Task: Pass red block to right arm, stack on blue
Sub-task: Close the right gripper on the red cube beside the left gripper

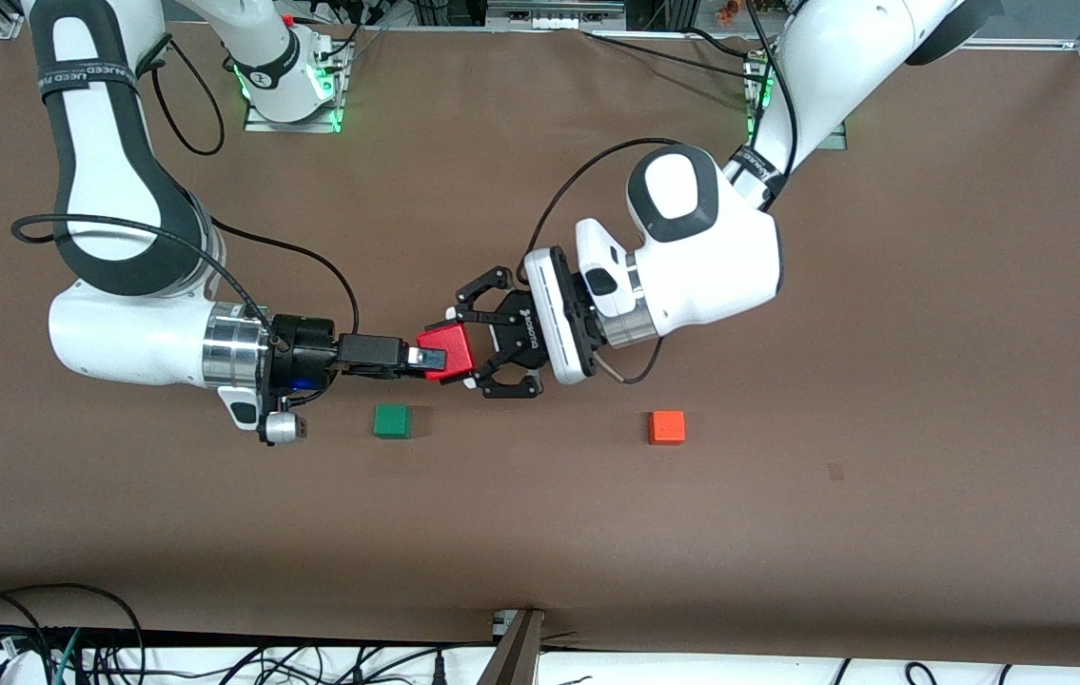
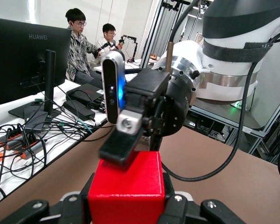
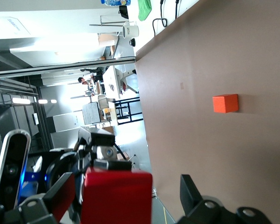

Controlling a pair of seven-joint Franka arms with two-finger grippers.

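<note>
Red block [image 1: 445, 350] clamped in left pincer [image 1: 475, 347], open right pincer [image 1: 425, 359] straddling it

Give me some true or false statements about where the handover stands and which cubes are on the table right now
1. The left gripper is shut on the red block. True.
2. The right gripper has clamped the red block. False: its fingers are open around it.
3. The green cube lies on the table, nearer the front camera than the grippers. True.
4. The orange cube is stacked on the green cube. False: they lie apart on the table.
5. The red block rests on the table. False: it is held up in the air.
</note>
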